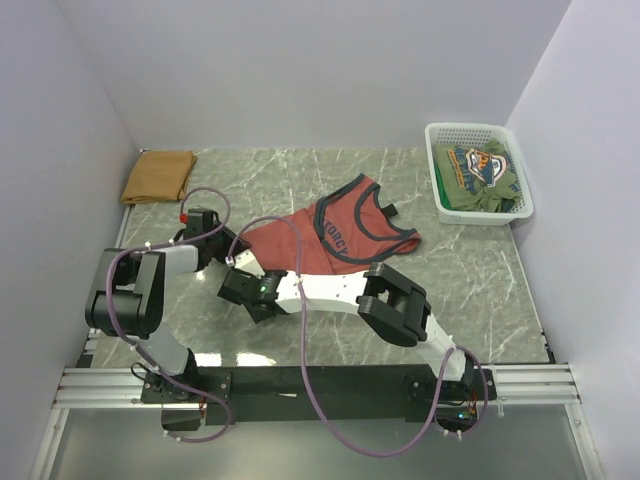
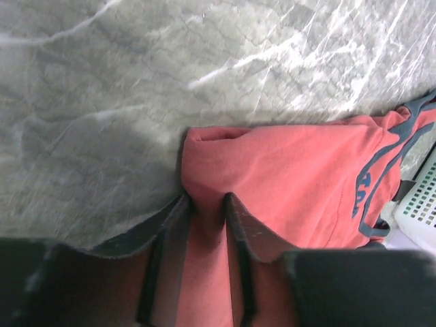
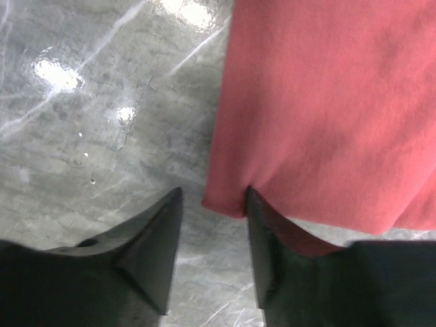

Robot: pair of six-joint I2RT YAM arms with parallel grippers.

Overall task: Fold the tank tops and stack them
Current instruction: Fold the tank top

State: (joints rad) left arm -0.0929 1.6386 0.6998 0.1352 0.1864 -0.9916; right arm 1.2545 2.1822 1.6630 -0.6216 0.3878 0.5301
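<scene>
The rust-red tank top (image 1: 335,232) with dark trim and chest lettering lies spread on the marble table, neck toward the back right. My left gripper (image 1: 236,256) is at its near-left edge. In the left wrist view it (image 2: 206,197) is closing on a raised fold of the red cloth (image 2: 286,177). My right gripper (image 1: 252,288) is just in front of the hem. In the right wrist view it (image 3: 212,192) is open, and a corner of the red cloth (image 3: 327,102) sits between the fingertips, against the right finger. The tan-brown tank top (image 1: 158,176) lies folded at the back left.
A white mesh basket (image 1: 436,170) holding green printed clothing stands at the back right; its corner shows in the left wrist view (image 2: 419,211). White walls close in the table on three sides. The right arm's elbow (image 1: 395,300) lies low across the near middle.
</scene>
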